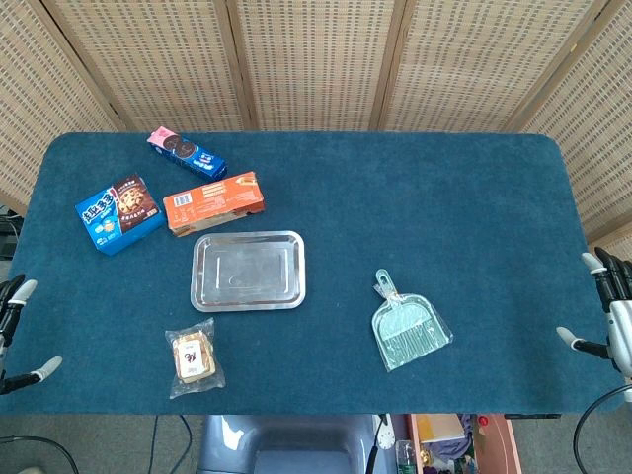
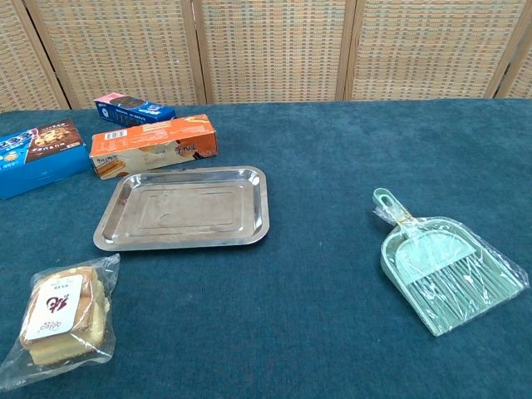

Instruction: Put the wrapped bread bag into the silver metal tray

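Both the left hand (image 1: 15,331) and right hand (image 1: 607,311), edge-cropped, show fingers spread, empty.

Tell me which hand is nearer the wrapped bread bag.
Left. The left hand sits at the table's left edge, beside the bread bag; the right hand is at the far right edge.

Bright, even room light falls from overhead; shadows are faint and short. The silver metal tray (image 1: 248,271) shows soft glare. Both views are sharp, with slight bowing at the head view's edges.
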You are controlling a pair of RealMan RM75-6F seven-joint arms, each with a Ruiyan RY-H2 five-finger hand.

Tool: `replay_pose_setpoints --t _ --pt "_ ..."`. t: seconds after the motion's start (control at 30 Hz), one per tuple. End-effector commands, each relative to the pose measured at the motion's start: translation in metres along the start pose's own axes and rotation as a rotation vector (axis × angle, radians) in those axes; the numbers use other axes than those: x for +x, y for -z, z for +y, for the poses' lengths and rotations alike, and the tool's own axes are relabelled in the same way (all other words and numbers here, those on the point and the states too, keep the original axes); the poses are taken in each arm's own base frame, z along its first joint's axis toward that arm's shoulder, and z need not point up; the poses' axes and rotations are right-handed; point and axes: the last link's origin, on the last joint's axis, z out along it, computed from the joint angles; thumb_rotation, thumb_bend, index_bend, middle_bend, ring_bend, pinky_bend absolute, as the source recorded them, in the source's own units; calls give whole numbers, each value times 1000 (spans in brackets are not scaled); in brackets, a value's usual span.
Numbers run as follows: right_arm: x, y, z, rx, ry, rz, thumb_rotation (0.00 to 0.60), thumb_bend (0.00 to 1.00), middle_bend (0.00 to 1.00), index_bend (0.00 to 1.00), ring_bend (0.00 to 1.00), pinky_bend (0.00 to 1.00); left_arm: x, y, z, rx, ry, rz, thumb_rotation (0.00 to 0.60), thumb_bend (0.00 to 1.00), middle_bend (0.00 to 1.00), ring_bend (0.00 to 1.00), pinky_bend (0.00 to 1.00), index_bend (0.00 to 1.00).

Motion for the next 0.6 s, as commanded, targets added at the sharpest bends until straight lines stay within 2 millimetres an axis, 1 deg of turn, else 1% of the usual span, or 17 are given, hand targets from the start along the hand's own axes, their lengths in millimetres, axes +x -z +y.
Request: replay_pose_setpoints --t 0.03,0.23,0.3,0.37,0.4,0.47,0.6 --pt "0 0 0 -1 -1 1 600 0 0 0 0 0 -1 0 0 3 1 -4 600 0 0 0 0 0" --pt "1 0 1 -2 -4 0 600 0 0 0 0 0 -5 -3 0 -3 -5 -31 600 0 0 0 0 0" --pt "1 0 1 -2 -6 1 600 0 0 0 0 0 -9 -5 2 -27 -13 -58 600 0 0 0 0 0" --pt "1 0 1 -1 -6 1 600 0 0 0 0 0 -18 -8 5 -77 -27 -129 600 0 0 0 0 0" --pt "0 0 0 -1 -6 -3 600 0 0 0 0 0 -38 -13 15 -178 -67 -228 600 0 0 0 0 0" --pt "-1 -1 1 -6 -4 -8 600 0 0 0 0 0 -68 -25 28 -314 -107 -308 600 0 0 0 0 0" --pt "0 -2 2 -16 -6 -9 600 0 0 0 0 0 -107 -34 43 -423 -120 -384 600 0 0 0 2 0"
